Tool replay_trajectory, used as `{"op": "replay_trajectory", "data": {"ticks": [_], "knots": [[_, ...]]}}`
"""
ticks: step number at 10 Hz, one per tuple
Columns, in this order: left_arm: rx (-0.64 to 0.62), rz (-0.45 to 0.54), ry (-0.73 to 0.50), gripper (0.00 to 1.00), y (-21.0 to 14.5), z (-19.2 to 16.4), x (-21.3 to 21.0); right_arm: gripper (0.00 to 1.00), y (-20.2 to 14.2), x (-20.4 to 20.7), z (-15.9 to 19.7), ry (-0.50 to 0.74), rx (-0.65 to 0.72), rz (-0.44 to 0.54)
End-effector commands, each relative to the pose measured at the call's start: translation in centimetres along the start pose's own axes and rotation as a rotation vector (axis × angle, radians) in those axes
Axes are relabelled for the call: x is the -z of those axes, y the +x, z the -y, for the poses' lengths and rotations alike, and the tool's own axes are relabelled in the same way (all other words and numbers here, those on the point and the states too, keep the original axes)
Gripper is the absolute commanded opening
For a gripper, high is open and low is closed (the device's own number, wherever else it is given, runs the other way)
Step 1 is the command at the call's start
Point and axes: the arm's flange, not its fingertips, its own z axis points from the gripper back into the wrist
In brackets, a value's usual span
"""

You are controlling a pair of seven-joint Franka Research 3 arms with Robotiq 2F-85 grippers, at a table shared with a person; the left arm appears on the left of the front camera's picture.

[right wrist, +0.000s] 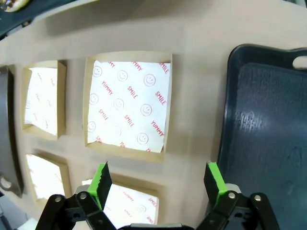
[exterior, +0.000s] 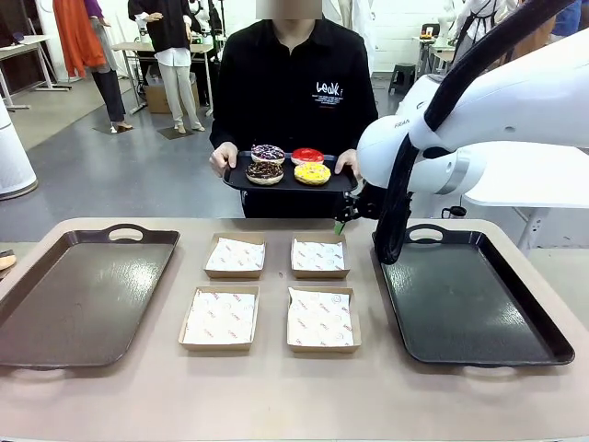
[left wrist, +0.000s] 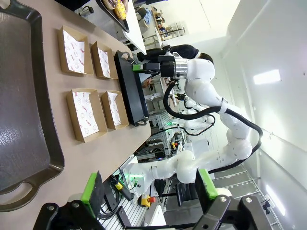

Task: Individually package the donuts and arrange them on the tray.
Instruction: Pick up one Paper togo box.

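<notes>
Purple donut (exterior: 268, 152), red donut (exterior: 307, 156), chocolate donut (exterior: 265, 171) and yellow donut (exterior: 313, 173) lie flat, holes upward, on a black tray (exterior: 236, 180). My left claw (left wrist: 148, 189) and right claw (right wrist: 158, 179) gape empty.

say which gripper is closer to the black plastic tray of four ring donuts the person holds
right. the right gripper hangs just beneath the right end of the black tray, by the person's hand; the left gripper sits back by the near handle of the brown tray.

Four boxes (exterior: 318, 322) two-by-two in the middle of the table (exterior: 294, 396), left tray (exterior: 55, 313) and right tray (exterior: 460, 313) flanking them, behind – at the far side – a person (exterior: 294, 83) with a small tray (exterior: 290, 187), donuts (exterior: 312, 173) on it in two rows.
</notes>
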Motion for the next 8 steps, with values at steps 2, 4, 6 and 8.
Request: {"op": "replay_trajectory", "data": {"ticks": [2, 4, 6, 8], "knots": [[0.017, 0.013, -0.020, 1.00, 0.1, 0.1, -0.2, 1.00, 4.2, 2.5, -2.1, -0.080, -0.001, -0.036], [0.017, 0.013, -0.020, 1.00, 0.1, 0.1, -0.2, 1.00, 6.2, 4.9, -2.8, -0.118, 0.020, -0.074], [0.017, 0.013, -0.020, 1.00, 0.1, 0.1, -0.2, 1.00, 7.0, 7.0, -2.5, -0.162, 0.032, -0.105], [0.017, 0.013, -0.020, 1.00, 0.1, 0.1, -0.2, 1.00, 6.9, 8.6, -2.4, -0.200, 0.021, -0.126]]}}
